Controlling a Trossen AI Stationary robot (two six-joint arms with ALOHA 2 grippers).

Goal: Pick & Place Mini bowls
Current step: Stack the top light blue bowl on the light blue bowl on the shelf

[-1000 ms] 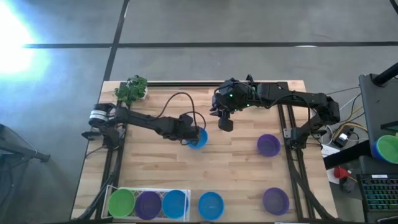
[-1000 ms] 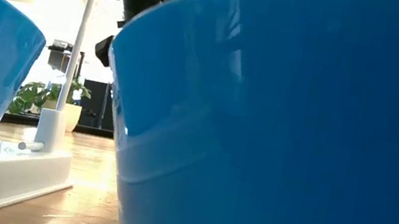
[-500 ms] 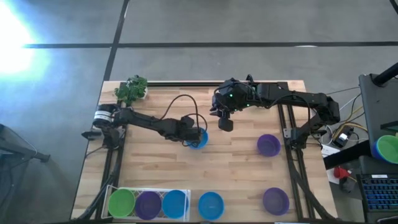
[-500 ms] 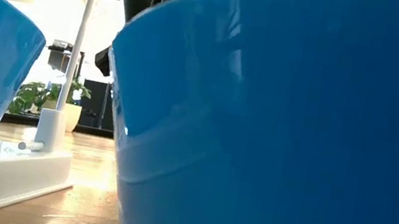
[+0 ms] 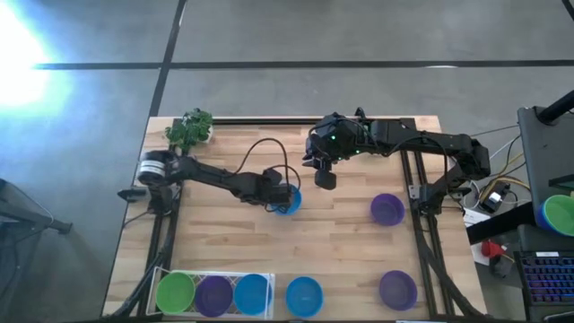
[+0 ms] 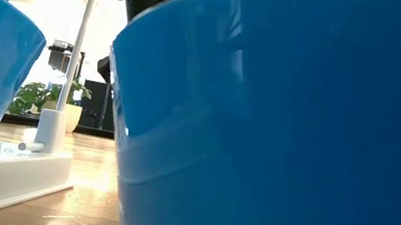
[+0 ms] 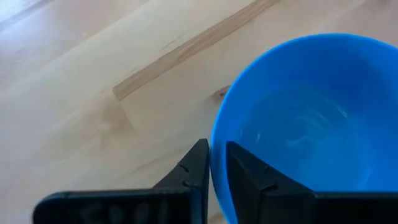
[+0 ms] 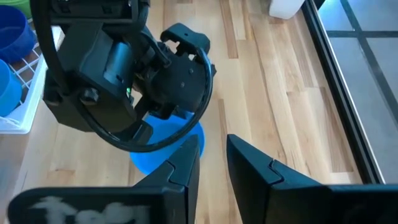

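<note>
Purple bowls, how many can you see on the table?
3. One purple bowl sits in the white tray between a green and a blue bowl, one lies on the table's right side, one at the near right corner. Stacked ones could hide more.

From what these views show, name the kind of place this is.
Probably a robotics lab or test workshop: a wooden table carrying two arms on a bare concrete floor, with a keyboard and loose cables beside it.

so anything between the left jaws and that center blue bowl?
No. The left gripper already straddles the blue bowl rim, one jaw inside, one outside. The right gripper hovers just beside it, empty.
</note>
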